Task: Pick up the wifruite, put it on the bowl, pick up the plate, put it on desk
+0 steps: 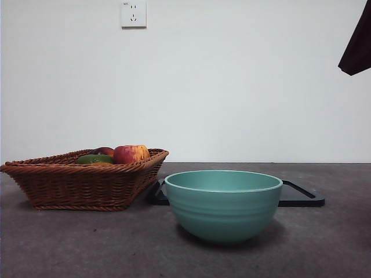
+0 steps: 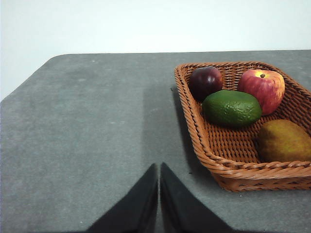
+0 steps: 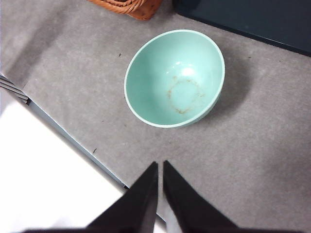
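Four fruits in wicker basket (image 2: 233, 145) toward bench's left edge; wifruite (image 2: 284, 141) at basket's near corner. Left gripper (image 2: 159, 194) pinched closed, empty, hovering outside basket. Right gripper (image 3: 160, 191) closed too, right of bowl (image 3: 175, 77). Open wide, drop straight onto brown one, dodge green fruit (image 2: 232, 108).

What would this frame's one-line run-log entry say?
stage: before pick | wifruite: in basket | bowl: empty, on desk | left end effector: shut, idle | right end effector: shut, idle
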